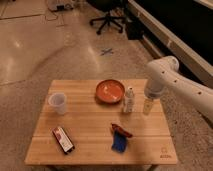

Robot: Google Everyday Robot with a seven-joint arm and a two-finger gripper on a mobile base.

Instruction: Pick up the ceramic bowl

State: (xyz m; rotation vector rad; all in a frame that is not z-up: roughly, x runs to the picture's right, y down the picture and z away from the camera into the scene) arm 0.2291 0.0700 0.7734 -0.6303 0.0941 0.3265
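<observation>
Hovering with gripper (148, 106) right of ceramic bowl (110, 90): approach step. Cannot tell jaws' state. Next, probably: swing left, drop onto rim.

Dim warm light; hand (148, 106) above table (90, 125)

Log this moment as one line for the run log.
gripper: over right side of table, beside small bottle | ceramic bowl: on table, untouched | pick: not yet done

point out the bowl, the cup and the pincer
bowl (110, 91), camera view, centre of its inside
cup (58, 103), camera view, its front wall
pincer (147, 110), camera view, its lower end, right of the bowl
</observation>
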